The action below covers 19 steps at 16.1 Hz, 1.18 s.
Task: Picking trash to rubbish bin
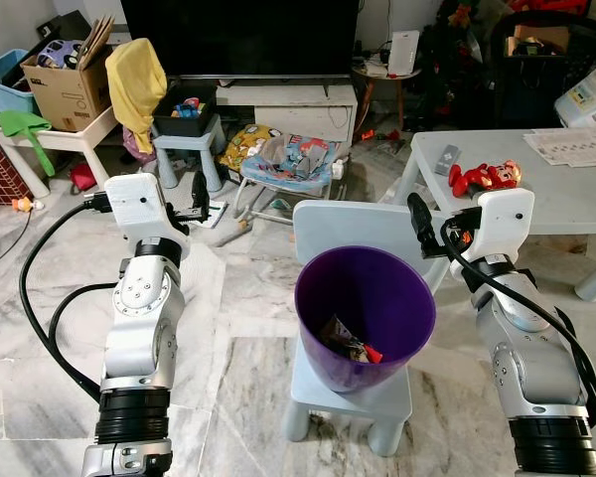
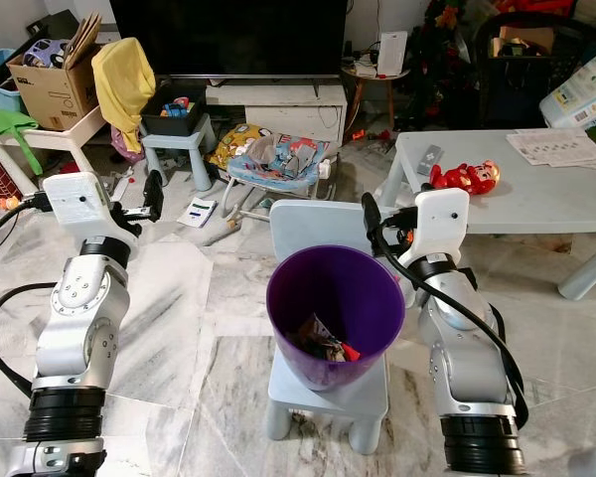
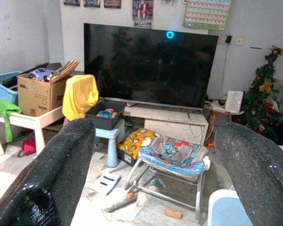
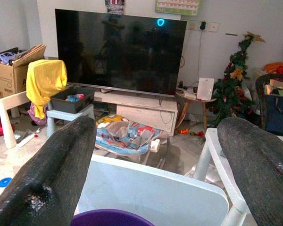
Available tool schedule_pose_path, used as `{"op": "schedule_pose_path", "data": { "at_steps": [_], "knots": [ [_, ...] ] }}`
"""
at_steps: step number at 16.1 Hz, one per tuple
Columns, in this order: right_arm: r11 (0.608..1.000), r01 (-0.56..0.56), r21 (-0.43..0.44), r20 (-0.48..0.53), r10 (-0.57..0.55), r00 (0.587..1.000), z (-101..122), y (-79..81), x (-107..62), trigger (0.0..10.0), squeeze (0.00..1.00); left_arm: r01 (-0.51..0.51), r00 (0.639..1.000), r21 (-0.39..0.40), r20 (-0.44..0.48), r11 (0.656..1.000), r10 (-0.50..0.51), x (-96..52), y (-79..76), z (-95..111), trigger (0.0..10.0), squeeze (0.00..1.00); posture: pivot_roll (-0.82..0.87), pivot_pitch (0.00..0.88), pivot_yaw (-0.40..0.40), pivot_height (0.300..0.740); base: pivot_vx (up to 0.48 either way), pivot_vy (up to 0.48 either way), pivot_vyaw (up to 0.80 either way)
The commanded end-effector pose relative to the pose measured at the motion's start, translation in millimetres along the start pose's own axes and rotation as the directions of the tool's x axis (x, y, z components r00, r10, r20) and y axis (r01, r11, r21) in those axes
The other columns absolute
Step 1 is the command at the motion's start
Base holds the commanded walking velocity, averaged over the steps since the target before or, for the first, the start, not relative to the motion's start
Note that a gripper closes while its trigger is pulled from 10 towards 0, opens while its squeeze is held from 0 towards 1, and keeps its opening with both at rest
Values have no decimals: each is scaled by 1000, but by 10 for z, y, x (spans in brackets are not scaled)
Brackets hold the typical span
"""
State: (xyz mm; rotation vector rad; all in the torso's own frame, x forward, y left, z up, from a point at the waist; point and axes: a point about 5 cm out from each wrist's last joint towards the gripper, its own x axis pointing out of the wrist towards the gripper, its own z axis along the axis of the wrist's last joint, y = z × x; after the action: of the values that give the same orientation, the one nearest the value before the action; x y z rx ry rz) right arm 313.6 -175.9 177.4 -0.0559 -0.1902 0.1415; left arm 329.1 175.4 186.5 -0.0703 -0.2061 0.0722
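A purple rubbish bin (image 1: 319, 298) stands upright on the seat of a small pale blue chair (image 1: 346, 225) right in front of me. Crumpled wrappers (image 1: 349, 341) lie at its bottom. My left gripper (image 1: 200, 192) is raised to the left of the bin, open, with nothing between its fingers (image 3: 61, 169). To the right of the bin, near its rim, my right gripper (image 1: 418, 221) is held up, also open and bare; its fingers (image 4: 56, 165) point over the chair back (image 4: 155, 188) toward the TV.
A grey low table (image 1: 556, 194) at the right carries a red toy (image 1: 487, 177), a remote and papers. Behind the chair sits a baby bouncer (image 1: 290, 161). A stool with a black tray (image 1: 184, 127), a yellow cloth (image 1: 137, 79) and a cardboard box (image 1: 68, 87) stand at the left. Small litter dots the marble floor.
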Motion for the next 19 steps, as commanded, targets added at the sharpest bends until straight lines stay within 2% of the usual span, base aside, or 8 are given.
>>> {"op": "schedule_pose_path", "data": {
  "at_steps": [1, 3, 8, 19],
  "knots": [
    [1000, 6, 0, 24, -6, 1000, 57, -9, -10, 10000, 0, 13, 1000, 6, -7, 1000, -13, 8, -20, 0, 10000, 0, -6, 50, 3, 740, 0, 0, 0],
    [1000, 7, -1, 20, -7, 1000, 51, -12, -15, 10000, 0, 11, 1000, -19, -5, 1000, -11, -1, -34, -2, 10000, 0, -7, 53, 3, 740, 0, 0, 0],
    [1000, 9, -1, 16, -9, 1000, 42, -22, -19, 10000, 0, 9, 1000, -23, -12, 1000, -9, 1, -16, -10, 10000, 0, -8, 53, 3, 740, 0, 0, 0],
    [1000, 12, -4, 15, -12, 1000, 40, -35, -11, 10000, 0, 21, 1000, -30, -22, 999, -21, 0, -29, -27, 10000, 0, -7, 52, 1, 740, 0, 474, 0]
  ]
}}
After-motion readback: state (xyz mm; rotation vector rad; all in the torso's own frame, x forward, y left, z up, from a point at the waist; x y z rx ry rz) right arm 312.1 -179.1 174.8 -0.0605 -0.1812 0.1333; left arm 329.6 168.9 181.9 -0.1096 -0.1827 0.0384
